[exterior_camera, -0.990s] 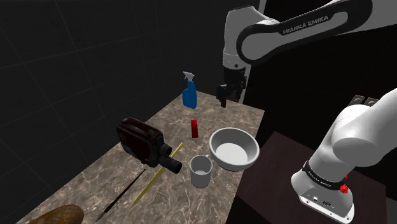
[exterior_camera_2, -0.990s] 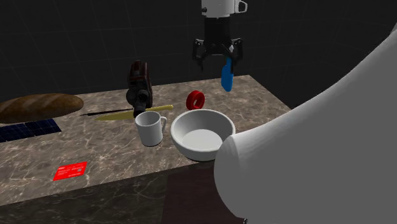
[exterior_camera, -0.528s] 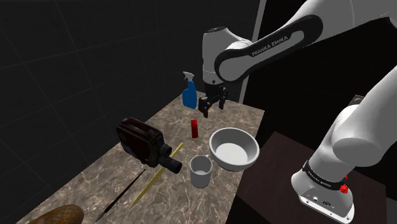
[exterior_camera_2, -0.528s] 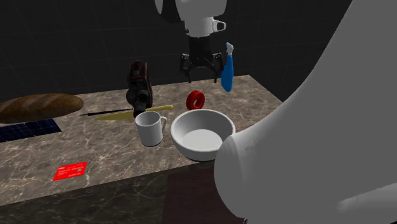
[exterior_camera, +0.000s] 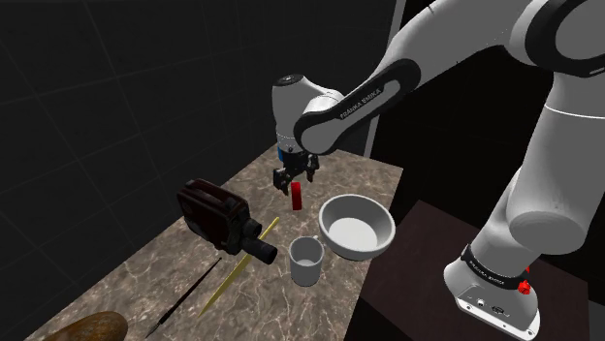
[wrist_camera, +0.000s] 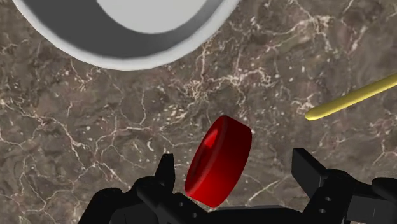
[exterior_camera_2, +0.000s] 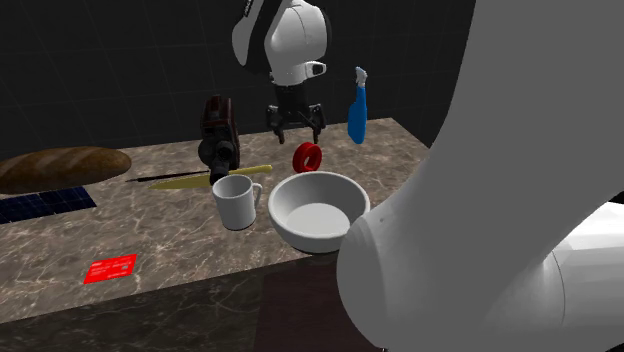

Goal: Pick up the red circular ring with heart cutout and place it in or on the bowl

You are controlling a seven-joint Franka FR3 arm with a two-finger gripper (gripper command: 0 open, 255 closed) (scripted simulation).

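Now | tool (exterior_camera_2: 296, 127) released over 1 red ring (wrist_camera: 219, 162) | 1 bowl (wrist_camera: 159, 54) | 1 mug (exterior_camera_2: 237, 205)

A home kitchen, by the look of it; a brown veined marble worktop (exterior_camera_2: 150, 225) runs along dark tiled walls (exterior_camera: 116, 87); on it stands a round white bowl (exterior_camera_2: 318, 215), with a white handled mug (exterior_camera_2: 236, 203) just beside it, a blue spray bottle (exterior_camera_2: 357, 108) near it, and a brown crusty loaf of bread (exterior_camera_2: 62, 168) well apart from it.
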